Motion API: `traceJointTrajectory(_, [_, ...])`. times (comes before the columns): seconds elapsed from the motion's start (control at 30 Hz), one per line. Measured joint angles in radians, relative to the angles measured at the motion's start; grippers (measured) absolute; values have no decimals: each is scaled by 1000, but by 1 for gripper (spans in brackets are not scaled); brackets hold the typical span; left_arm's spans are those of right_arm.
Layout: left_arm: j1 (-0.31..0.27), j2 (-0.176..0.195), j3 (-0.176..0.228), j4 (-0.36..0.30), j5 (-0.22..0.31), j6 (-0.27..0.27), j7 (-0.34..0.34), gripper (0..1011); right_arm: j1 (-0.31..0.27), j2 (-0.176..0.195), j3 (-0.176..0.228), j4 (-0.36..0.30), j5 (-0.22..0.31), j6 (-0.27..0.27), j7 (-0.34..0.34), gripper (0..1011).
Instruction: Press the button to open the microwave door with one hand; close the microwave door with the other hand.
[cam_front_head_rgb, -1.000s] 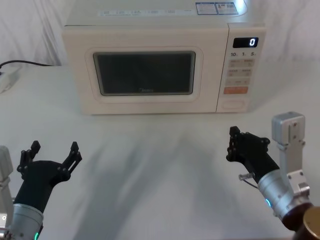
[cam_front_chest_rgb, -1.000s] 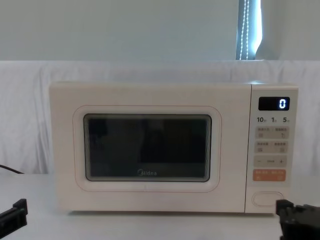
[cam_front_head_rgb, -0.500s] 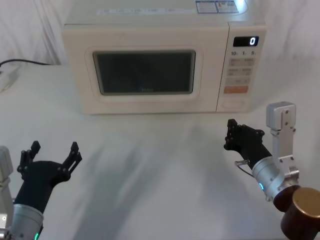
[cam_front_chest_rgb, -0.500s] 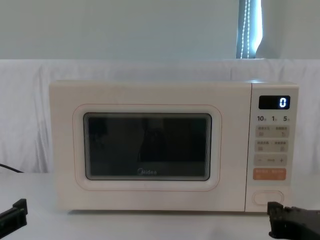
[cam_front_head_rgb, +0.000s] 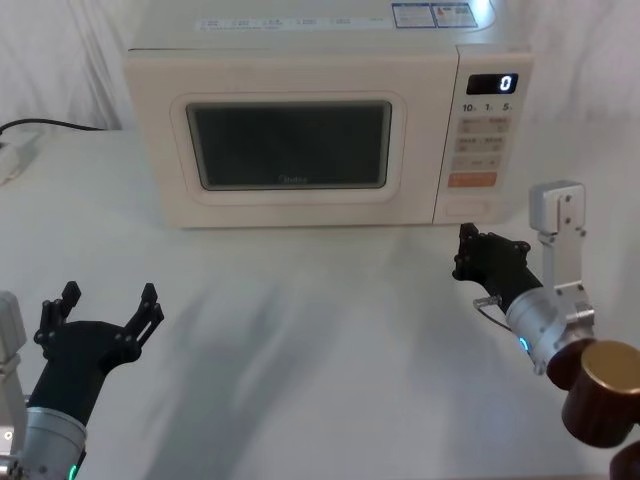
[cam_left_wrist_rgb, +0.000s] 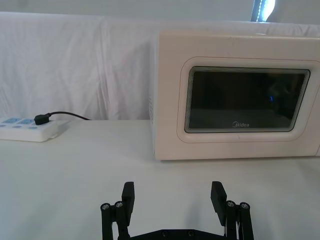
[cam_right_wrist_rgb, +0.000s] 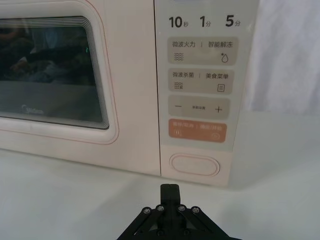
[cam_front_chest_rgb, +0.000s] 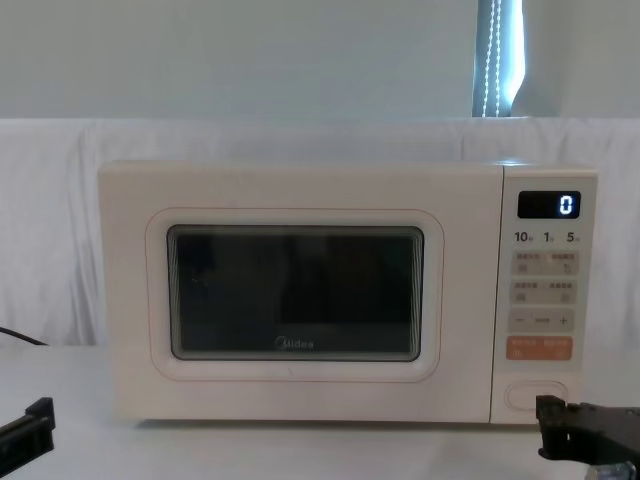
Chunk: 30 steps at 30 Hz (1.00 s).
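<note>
White cloth backdrop behind, white bench (cam_front_head_rgb: 320, 330) in front w/ the microwave (cam_front_head_rgb: 300, 60) sitting at the far side, centre. Microwave door (cam_front_head_rgb: 290, 145) is fully shut, flush w/ the body — dark window, "Midea" logo legible at its lower edge. Control panel (cam_front_head_rgb: 486, 130) on the right of the door, display (cam_front_head_rgb: 491, 84) reads 0. Power strip (cam_left_wrist_rgb: 27, 128) w/ a black plug sits on the bench off to the microwave's left.

Right pincer (cam_front_head_rgb: 468, 252) is up near the panel's lower corner, fingers pinched together, tip aimed at the button (cam_right_wrist_rgb: 194, 164) — close but not touching, gap of bench visible between them in the right wrist view. Button is the cream pill at the panel bottom, just under the orange key (cam_right_wrist_rgb: 194, 132).

Left pincer (cam_front_head_rgb: 105, 303) parked low at the near left of the bench, well apart from the microwave, fingers (cam_left_wrist_rgb: 128, 196) spread wide, holding nothing.
</note>
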<state>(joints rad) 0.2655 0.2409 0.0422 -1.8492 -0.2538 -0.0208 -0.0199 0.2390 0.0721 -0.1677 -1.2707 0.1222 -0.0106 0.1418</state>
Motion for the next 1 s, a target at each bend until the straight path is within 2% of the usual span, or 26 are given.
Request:
traceJointTrajectory(0.23, [0,0,0,0,0,0,0,1001,49,0,5,61,0,-5,11,0])
traceJointTrajectory(1.0, [0,0,0,0,0,0,0,1001,159,-3,3,219,-24,-48,20,0])
